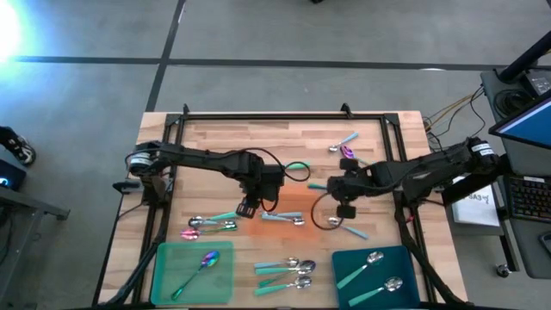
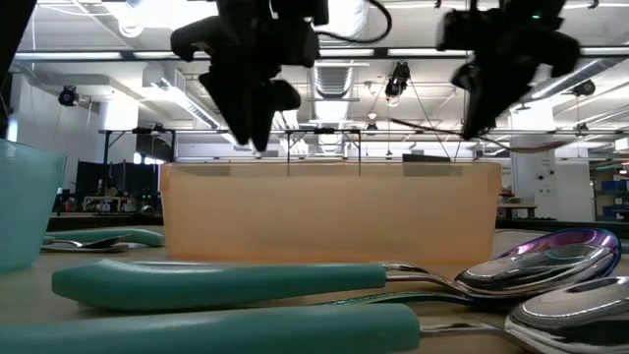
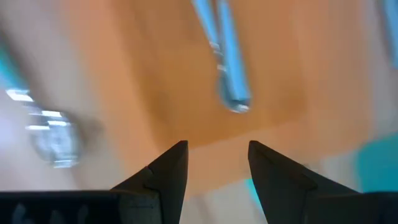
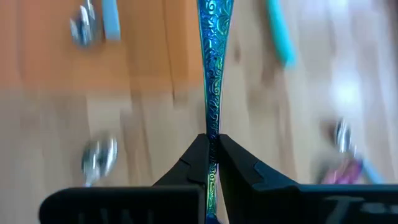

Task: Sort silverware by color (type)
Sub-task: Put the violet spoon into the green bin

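- Left gripper (image 1: 245,207) hung over the table (image 1: 215,138) at about centre, just off the 9 o'clock edge of the orange tray (image 1: 277,226). Fingers (image 3: 166,171) stood apart, nothing between them.
- Left wrist view: a light-blue-handled spoon (image 3: 225,59) lay on the orange tray beyond the fingertips, blurred.
- Right gripper (image 1: 345,209) sat right of centre, at about 3 o'clock of the orange tray. Fingers (image 4: 194,163) were clamped shut on a slim patterned teal-green handle (image 4: 213,68), pinched flat between the pads.
- Which end of that held spoon carried the bowl: couldn't tell from any view.
- Green tray (image 1: 194,269) at 7 o'clock of the table: one spoon with an iridescent purple-pink bowl (image 1: 207,260), green handle.
- Teal tray (image 1: 379,277) at 5 o'clock: two silver-bowled spoons (image 1: 372,260), teal handles, side by side.
- Between the two trays at 6 o'clock: loose cluster of teal-handled spoons (image 1: 288,274) on bare wood.
- Another small bunch (image 1: 211,226) lay at 8 o'clock, just above the green tray.
- Near 1 o'clock: a light-blue-handled spoon (image 1: 343,142) and a pink-bowled one (image 1: 348,153), close together.
- Low view: both grippers hung above the table, clear of the orange tray wall (image 2: 329,211); teal handles (image 2: 216,285) and shiny bowls filled the foreground.
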### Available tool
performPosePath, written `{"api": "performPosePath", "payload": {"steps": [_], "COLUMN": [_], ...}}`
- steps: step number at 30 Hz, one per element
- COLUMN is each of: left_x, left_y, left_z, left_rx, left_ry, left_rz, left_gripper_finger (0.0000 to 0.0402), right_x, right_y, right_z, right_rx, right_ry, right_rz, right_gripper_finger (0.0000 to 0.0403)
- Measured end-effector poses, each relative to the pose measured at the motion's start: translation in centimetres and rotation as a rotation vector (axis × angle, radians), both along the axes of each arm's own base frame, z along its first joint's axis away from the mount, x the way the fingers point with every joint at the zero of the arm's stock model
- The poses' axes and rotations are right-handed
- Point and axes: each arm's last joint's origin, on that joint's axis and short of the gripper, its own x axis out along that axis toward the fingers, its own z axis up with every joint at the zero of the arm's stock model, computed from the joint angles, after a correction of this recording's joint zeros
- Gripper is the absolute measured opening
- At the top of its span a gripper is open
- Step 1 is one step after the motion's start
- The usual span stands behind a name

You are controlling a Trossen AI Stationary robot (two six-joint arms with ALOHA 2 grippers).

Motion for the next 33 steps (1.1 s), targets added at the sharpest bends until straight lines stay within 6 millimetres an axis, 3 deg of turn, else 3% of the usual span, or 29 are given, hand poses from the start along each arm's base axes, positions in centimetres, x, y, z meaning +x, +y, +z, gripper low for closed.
{"api": "performPosePath", "payload": {"steps": [7,14,24,29,33], "left_x": [-0.6,-1.2,0.1,0.2,0.1], "left_y": [1.4,4.3,4.7,5.1,5.2], "left_z": [2.9,5.5,4.6,3.9,3.6], "left_rx": [0.216,0.325,0.266,0.339,0.296], "left_ry": [-0.146,-0.352,-0.814,-1.044,-1.245], "left_rz": [0.063,0.486,0.661,0.795,0.863], "left_gripper_finger": [0.0152,0.0152,0.0152,0.0152,0.0152], "right_x": [2.1,3.3,3.6,3.8,4.0], "right_y": [-2.1,-5.5,-10.2,-10.4,-10.2], "right_z": [1.1,2.4,3.3,3.5,3.6], "right_rx": [-0.069,-0.110,-0.177,-0.198,-0.222], "right_ry": [-0.187,-0.363,-0.566,-0.629,-0.676], "right_rz": [0.073,-0.035,-0.202,-0.191,-0.156], "right_gripper_finger": [0.0013,0.0013,0.0013,0.0013,0.0013]}}
